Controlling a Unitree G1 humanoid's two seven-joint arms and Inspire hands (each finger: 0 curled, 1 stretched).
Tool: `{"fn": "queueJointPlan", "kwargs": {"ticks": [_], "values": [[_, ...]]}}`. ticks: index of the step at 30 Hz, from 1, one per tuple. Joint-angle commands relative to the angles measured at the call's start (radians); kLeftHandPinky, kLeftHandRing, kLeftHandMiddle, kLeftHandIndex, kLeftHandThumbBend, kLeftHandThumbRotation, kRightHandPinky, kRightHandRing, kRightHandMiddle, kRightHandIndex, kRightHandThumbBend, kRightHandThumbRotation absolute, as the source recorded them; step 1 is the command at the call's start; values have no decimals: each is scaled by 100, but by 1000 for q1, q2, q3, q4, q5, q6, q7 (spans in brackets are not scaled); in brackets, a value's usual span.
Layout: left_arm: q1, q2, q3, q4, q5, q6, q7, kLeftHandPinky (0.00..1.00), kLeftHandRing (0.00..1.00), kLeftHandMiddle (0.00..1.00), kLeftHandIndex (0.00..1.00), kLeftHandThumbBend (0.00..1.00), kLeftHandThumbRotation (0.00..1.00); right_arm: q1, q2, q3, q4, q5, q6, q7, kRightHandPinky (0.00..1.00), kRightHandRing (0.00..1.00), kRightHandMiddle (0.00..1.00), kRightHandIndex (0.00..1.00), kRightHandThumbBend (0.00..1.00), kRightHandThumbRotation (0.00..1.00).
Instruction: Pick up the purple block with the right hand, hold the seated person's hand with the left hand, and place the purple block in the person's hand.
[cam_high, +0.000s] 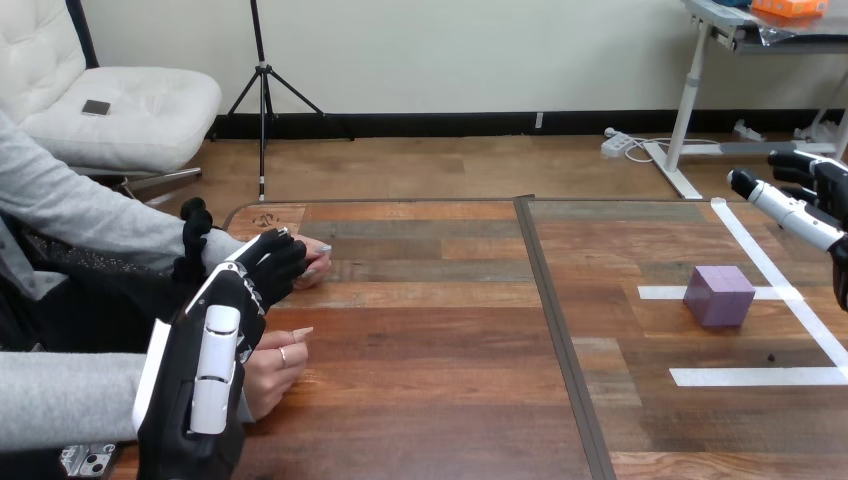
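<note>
1. A wooden table (440, 400) is being looked down on from the robot's head, and the left robot arm is being brought in from the near side, the right one from the view's right edge
2. The left hand (225, 310) is being held over the table's near left part, with its white-shelled back turned upward
3. The person's farther hand (314, 262), lying on the table near its left edge, is being partly hidden by the left hand's black fingers (278, 262), and a black band is being worn on the wrist, against a grey sleeve (90, 215)
4. The person's nearer hand (272, 368) is being rested on the table as a loose fist just beside the left hand, on its right; whether the two are touching cannot be told
5. The right hand (822, 195) is being held in the air at the view's right edge, released and grasping nothing, with one finger (785, 205) being stretched toward the left
6. The purple block (718, 295) is being carried by the table's right part, flat on one face, lower in the view than the right hand and well apart from it
7. The block is being framed by strips of white tape (760, 376): a short strip is being crossed by the block, a second short strip is lying nearer the robot, and a long strip is running past the block's right side
</note>
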Motion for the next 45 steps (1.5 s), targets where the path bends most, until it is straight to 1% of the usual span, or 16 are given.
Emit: {"fn": "queueJointPlan", "kwargs": {"ticks": [1, 5, 10, 11, 14, 17, 19, 23, 27, 30, 33, 36, 39, 43, 45], "values": [[-38, 6, -1, -36, -12, 2, -11, 87, 84, 81, 80, 54, 100, -131, -43, 38, 21, -40, 2, -32, 77, 87, 88, 81, 90, 52], [-43, 4, 1, -29, -13, -3, -13, 87, 84, 81, 80, 55, 100, -151, -46, 57, 42, -65, 35, -36, 77, 87, 88, 83, 90, 53], [-50, -1, 4, -16, -9, -18, -12, 86, 83, 80, 79, 54, 100, -165, -42, 69, 58, -79, 53, -40, 77, 87, 88, 85, 93, 50], [-48, -1, 4, -20, -8, -14, -11, 86, 83, 80, 79, 54, 100, -169, -42, 80, 60, -92, 64, -43, 77, 87, 88, 85, 93, 50], [-46, 0, 3, -27, -6, -6, -9, 86, 83, 80, 79, 54, 100, -175, -39, 102, 64, -117, 85, -51, 78, 88, 89, 86, 92, 49], [-47, 1, 3, -26, -5, -8, -10, 86, 83, 80, 78, 54, 100, -177, -32, 114, 68, -129, 94, -55, 78, 88, 89, 86, 91, 47], [-48, 1, 3, -24, -4, -11, -10, 86, 83, 80, 78, 53, 100, -178, -29, 118, 70, -133, 97, -52, 78, 88, 90, 87, 89, 44], [-52, 2, 3, -19, -6, -18, -15, 85, 83, 80, 79, 51, 100, -183, -23, 157, 78, -173, 121, -64, 78, 89, 90, 87, 89, 43], [-52, 0, 4, -20, -4, -19, -12, 84, 82, 79, 78, 51, 100, -184, -15, 182, 85, -198, 139, -67, 77, 89, 91, 87, 93, 45], [-50, 0, 4, -24, -5, -15, -12, 83, 81, 79, 78, 51, 100, -182, -5, 191, 89, -203, 149, -66, 77, 89, 91, 88, 94, 46], [-52, 2, 6, -22, -2, -16, -11, 82, 81, 78, 78, 51, 100, -179, 8, 207, 91, -217, 164, -75, 76, 89, 90, 88, 96, 46], [-54, 5, 8, -18, 1, -23, -12, 80, 81, 78, 77, 50, 100, -180, 19, 219, 94, -223, 193, -75, 75, 89, 90, 89, 98, 46], [-55, 5, 10, -14, 3, -30, -12, 80, 80, 78, 77, 50, 100, -173, 29, 221, 96, -220, 192, -75, 75, 89, 91, 89, 98, 44], [-53, 9, 10, -20, -2, -24, -17, 80, 80, 78, 77, 49, 100, -163, 43, 234, 101, -227, 202, -80, 75, 90, 91, 89, 97, 42], [-53, 10, 11, -21, -3, -24, -17, 80, 81, 78, 77, 48, 100, -160, 47, 239, 103, -229, 203, -84, 77, 91, 92, 90, 97, 40]]}}
